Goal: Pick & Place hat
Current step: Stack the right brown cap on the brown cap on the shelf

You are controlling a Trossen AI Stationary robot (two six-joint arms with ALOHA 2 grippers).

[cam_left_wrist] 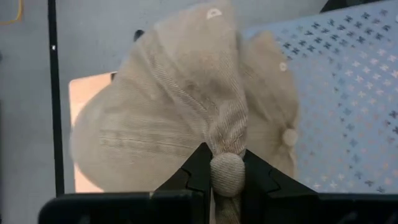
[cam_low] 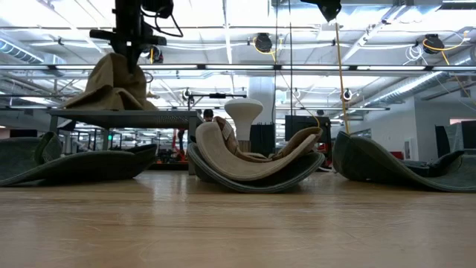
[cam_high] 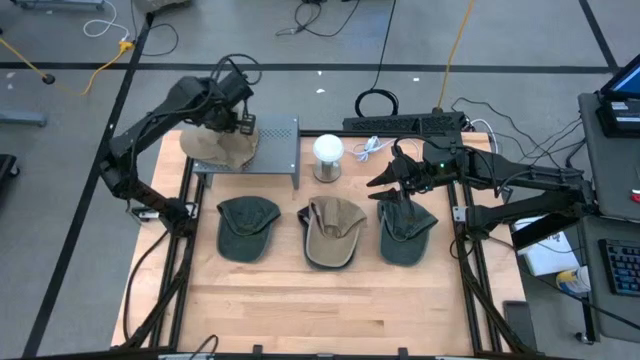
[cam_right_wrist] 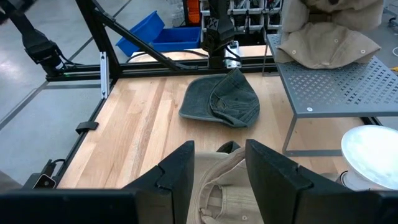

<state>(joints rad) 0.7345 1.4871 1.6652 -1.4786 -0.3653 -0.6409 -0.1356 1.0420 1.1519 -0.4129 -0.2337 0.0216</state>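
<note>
The left end effector [cam_left_wrist: 227, 180] is pinched tight on a fold of a tan corduroy hat [cam_high: 218, 147], its two dark fingers squeezing a ribbed bunch of cloth with a small fabric-covered button at the grip. The hat droops soft and crumpled, and sits on the left end of a grey perforated metal shelf [cam_high: 275, 150] that stands on thin legs at the back of the pale wooden counter [cam_high: 320, 290].

In front of the shelf four more hats lie in a row: a dark green one [cam_high: 247, 226] on the left, a beige one [cam_high: 333, 230] turned up so its lining shows, stacked on a dark one, and another dark green one [cam_high: 405, 232] on the right. A white, rounded mushroom-shaped lamp [cam_high: 328, 156] stands just beside the shelf.

The right end effector [cam_right_wrist: 219, 168] hovers over the counter's right side with its fingers partly apart, holding nothing.
</note>
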